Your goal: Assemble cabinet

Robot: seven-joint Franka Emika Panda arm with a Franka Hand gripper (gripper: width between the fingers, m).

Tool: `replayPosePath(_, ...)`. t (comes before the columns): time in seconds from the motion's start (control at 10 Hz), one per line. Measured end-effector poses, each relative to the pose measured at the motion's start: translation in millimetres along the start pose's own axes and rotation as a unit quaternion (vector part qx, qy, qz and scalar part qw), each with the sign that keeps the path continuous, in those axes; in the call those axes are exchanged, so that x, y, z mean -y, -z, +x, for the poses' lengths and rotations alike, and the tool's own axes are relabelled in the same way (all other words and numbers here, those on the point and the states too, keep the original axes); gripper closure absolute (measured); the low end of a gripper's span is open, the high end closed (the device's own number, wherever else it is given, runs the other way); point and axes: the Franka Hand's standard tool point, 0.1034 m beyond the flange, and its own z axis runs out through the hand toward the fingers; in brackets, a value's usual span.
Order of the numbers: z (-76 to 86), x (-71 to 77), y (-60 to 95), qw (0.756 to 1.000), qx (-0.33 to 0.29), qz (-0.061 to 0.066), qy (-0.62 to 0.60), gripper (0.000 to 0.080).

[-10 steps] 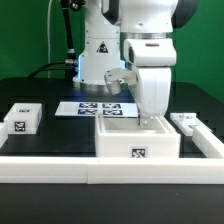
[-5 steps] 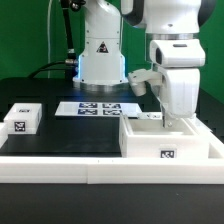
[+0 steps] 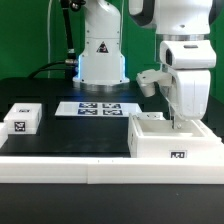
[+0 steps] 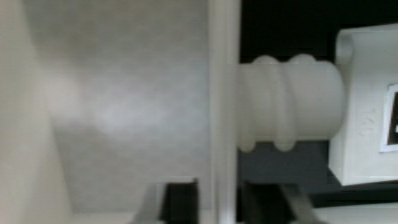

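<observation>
The cabinet box [image 3: 175, 145], large, white and open-topped with a square tag on its front, stands at the exterior view's right by the front rail. My gripper [image 3: 180, 122] reaches down into it at the middle of the box's back wall. In the wrist view my gripper [image 4: 217, 196] is shut on that thin upright wall [image 4: 217, 90], one dark finger [image 4: 178, 203] on each side. Just beyond the wall lies a white tagged part with a ribbed round peg [image 4: 294, 105]. The small tagged block [image 3: 22, 118] sits at the exterior view's left.
The marker board [image 3: 98, 108] lies flat behind the middle of the table, in front of the white robot base [image 3: 100, 55]. A long white rail [image 3: 90, 170] edges the table's front. The box's right end is close to the table's right side.
The cabinet box has slid toward the exterior view's right along the front rail, with my gripper holding its wall and moving with it. The small block and marker board have not moved.
</observation>
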Motion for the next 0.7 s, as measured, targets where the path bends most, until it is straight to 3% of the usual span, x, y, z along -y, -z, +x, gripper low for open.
replayPosePath(0.3,-0.8,-0.2,0.0,1.000,0.000,0.000,-0.001,0.0217)
replayPosePath(0.4,-1.1,-0.2,0.0,1.000,0.000,0.000,-0.001,0.0217)
replayPosePath(0.5,-1.3,-0.3,0.0,1.000,0.000,0.000,-0.001,0.0086)
replayPosePath(0.6,-1.5,-0.3,0.0,1.000,0.000,0.000,-0.001,0.0086)
replayPosePath(0.7,-1.7,-0.4,0.0,1.000,0.000,0.000,-0.002,0.0014)
